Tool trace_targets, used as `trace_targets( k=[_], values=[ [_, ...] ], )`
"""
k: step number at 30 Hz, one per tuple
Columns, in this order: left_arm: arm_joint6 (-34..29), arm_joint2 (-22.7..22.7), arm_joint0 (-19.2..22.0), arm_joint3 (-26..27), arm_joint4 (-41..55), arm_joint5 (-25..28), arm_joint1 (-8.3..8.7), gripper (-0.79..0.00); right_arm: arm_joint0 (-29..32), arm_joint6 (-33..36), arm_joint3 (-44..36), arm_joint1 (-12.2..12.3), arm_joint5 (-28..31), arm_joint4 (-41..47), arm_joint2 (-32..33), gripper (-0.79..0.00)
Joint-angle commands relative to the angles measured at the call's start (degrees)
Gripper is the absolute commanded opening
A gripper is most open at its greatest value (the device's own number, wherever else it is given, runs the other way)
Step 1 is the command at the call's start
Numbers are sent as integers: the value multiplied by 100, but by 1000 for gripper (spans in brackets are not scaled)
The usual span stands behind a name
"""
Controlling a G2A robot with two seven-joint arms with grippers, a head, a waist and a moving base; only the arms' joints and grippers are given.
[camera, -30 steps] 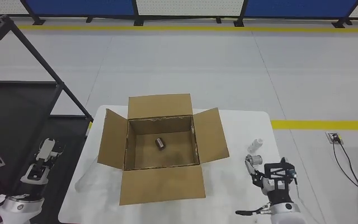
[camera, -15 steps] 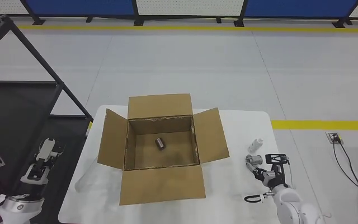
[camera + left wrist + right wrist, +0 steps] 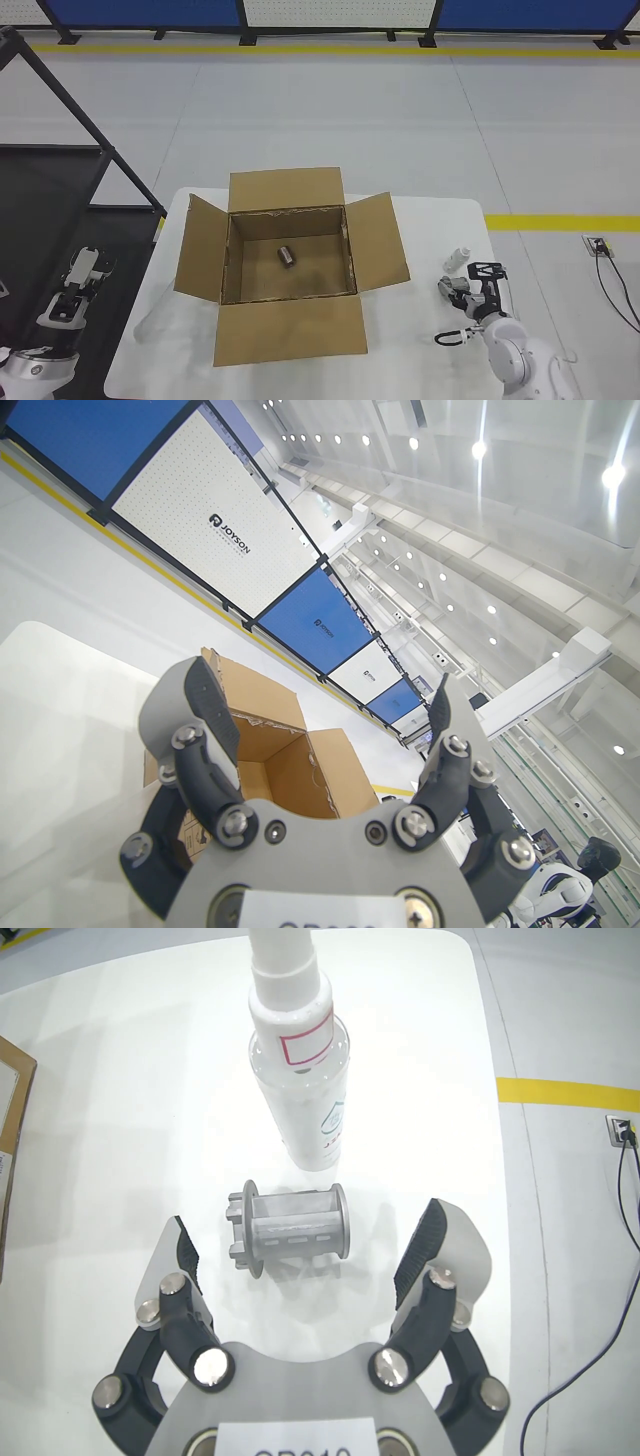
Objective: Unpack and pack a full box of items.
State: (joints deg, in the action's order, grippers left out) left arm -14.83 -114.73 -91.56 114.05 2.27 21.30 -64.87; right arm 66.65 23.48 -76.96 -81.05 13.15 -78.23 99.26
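Box [image 3: 288,262] nearly unpacked: one dark item [image 3: 286,255], maybe a can, inside. Bottle [image 3: 300,1073] & metal spool [image 3: 287,1233] out on table [image 3: 440,220] by R gripper [image 3: 306,1233], jaws wide, empty. L gripper [image 3: 320,685] same. Repack pending.

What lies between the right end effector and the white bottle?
A grey metal spool on its side; the right wrist view shows it.

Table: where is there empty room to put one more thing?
Bare table lies between the box's right flap and the bottle, and at the far right corner. The box floor is bare around one small dark item. It is crowded where bottle, metal part and right end effector cluster.
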Motion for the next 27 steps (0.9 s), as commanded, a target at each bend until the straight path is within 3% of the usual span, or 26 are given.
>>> trace_targets(
  k=[1,3,4,6,7,10,12,13,14,21,27],
  values=[
    [0,0,0,0,0,0,0,0,-50,-44,99,12,-14,-3,-32,0],
    [0,0,0,0,0,0,0,0,-94,-32,173,23,-42,-2,-69,0],
    [0,0,0,0,0,0,0,0,-111,-24,203,28,-38,7,-89,-46],
    [0,0,0,0,0,0,0,0,-137,-24,255,40,-32,38,-110,-231],
    [0,0,0,0,0,0,0,0,-145,-23,278,46,-30,52,-120,-400],
    [0,0,0,0,0,0,0,0,-169,-56,335,67,-16,94,-134,-523],
    [0,0,0,0,0,0,0,0,-161,-87,339,81,-16,115,-139,-643],
    [0,0,0,0,0,0,0,0,-145,-98,327,88,-12,134,-138,-757],
    [0,0,0,0,0,0,0,0,-125,-114,296,95,-16,155,-132,-785],
    [0,0,0,0,0,0,0,0,278,-439,-299,134,-62,460,0,-785],
    [0,0,0,0,0,0,0,0,968,-996,-1680,125,-429,971,218,-785]
  ],
)
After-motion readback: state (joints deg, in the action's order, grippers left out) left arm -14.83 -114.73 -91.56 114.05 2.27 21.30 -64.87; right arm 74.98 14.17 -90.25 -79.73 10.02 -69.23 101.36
